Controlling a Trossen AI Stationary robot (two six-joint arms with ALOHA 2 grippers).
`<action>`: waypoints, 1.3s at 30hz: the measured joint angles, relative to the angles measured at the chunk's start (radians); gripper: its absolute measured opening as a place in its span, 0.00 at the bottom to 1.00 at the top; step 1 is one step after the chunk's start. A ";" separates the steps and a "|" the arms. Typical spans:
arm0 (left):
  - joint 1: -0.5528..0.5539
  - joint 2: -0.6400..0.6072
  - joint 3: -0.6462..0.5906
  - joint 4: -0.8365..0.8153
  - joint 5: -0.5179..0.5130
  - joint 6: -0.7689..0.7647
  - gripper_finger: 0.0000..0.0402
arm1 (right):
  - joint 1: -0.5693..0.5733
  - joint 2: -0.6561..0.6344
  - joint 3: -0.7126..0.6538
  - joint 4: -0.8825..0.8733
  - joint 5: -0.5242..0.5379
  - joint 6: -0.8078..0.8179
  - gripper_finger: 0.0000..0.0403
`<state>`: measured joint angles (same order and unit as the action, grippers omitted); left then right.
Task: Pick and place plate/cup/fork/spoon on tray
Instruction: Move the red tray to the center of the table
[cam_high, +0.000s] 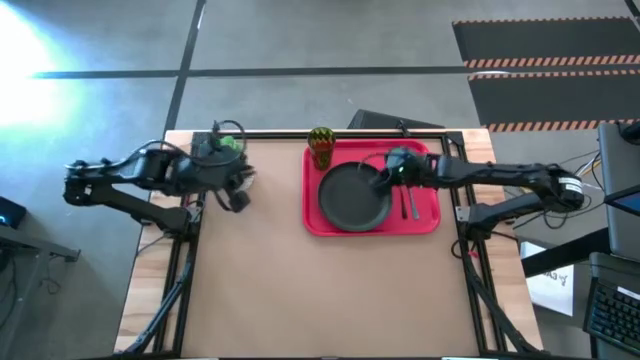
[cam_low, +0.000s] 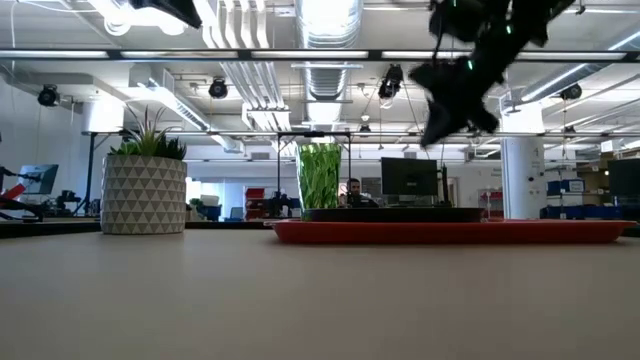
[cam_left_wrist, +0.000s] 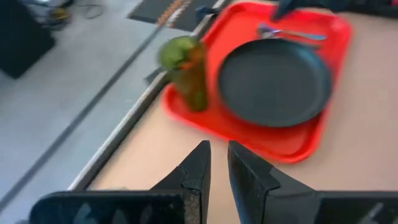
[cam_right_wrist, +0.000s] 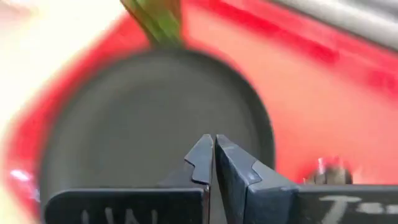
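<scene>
The red tray (cam_high: 432, 222) lies on the table's far right part. The dark plate (cam_high: 354, 196) lies flat in it. The green cup (cam_high: 321, 147) stands upright in the tray's far left corner and also shows in the left wrist view (cam_left_wrist: 186, 70). Two slim utensils (cam_high: 410, 204) lie in the tray to the right of the plate; which is the fork and which the spoon I cannot tell. My right gripper (cam_high: 384, 172) is shut and empty, well above the plate's far right rim (cam_low: 455, 105). My left gripper (cam_high: 240, 192) is at the far left, its fingers (cam_left_wrist: 219, 163) a narrow gap apart, holding nothing.
A white patterned pot with a green plant (cam_high: 228, 143) stands at the table's far left edge, close to my left gripper. The tabletop (cam_high: 300, 290) near the front is bare and plain tan. A person shows far back in the room (cam_low: 352, 190).
</scene>
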<state>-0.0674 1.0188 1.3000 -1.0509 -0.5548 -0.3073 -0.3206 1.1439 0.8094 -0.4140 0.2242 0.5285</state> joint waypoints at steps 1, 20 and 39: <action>-0.001 0.018 -0.014 0.044 0.021 0.006 0.09 | 0.000 -0.015 0.039 -0.001 -0.001 -0.028 0.02; -0.055 0.589 -0.264 0.798 0.161 0.029 0.01 | 0.140 -0.253 0.665 -0.151 0.000 -0.396 0.02; -0.044 0.666 -0.293 0.796 0.201 0.017 0.01 | 0.140 -0.235 0.714 -0.268 0.003 -0.393 0.02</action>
<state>-0.1112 1.6851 1.0069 -0.2546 -0.3542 -0.2903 -0.1810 0.9093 1.5234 -0.6825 0.2276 0.1354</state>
